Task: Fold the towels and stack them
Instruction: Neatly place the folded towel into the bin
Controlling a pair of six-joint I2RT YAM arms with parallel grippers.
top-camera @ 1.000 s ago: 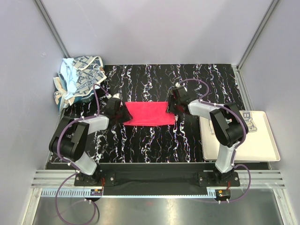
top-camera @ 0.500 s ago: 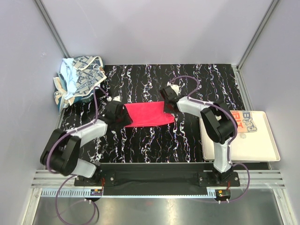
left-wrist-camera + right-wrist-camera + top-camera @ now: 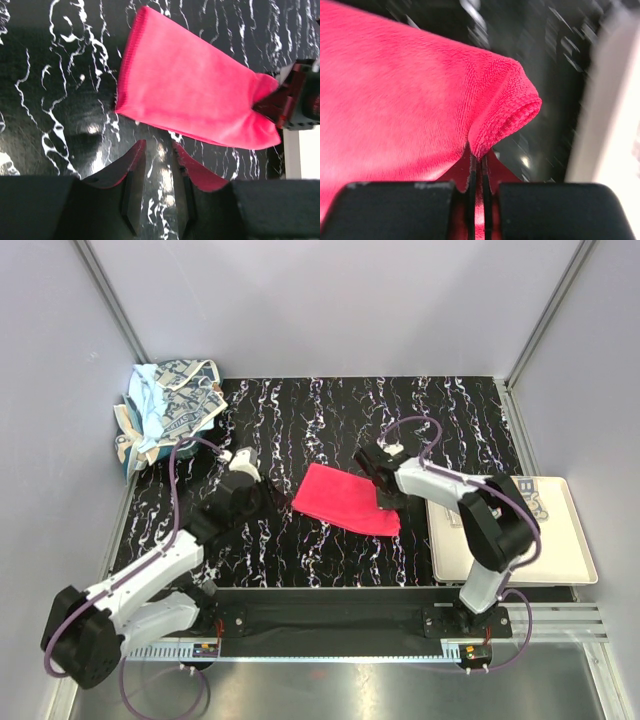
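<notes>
The right end effector is pinched tight on a bunched corner of the pink towel. The towel lies folded and slightly askew in the middle of the desk, its gripped end toward the right of the frame. The left end effector sits just off the towel's lower left edge, its jaws narrowly parted with nothing between them.

This looks like the transfer step: one arm taking the folded towel to the stacking place. The pinch seems to catch only a fold at the corner, so the layers could fall open if it is raised fast. It would be better to lift only enough to clear the tray's rim, or to drag low, keeping the folded edge leading. The towel should come down square over the one already on the tray, and the end effector should let go only once the cloth rests flat. The left arm needs to stay clear of the trailing edge.

The cream tray sits at the right of the frame, touching the desk's right edge. It holds one folded cream towel with block letters in its upper part. The remaining towels, pale blue and patterned, are heaped in the upper left corner. Whether anything holds that heap cannot be told.
</notes>
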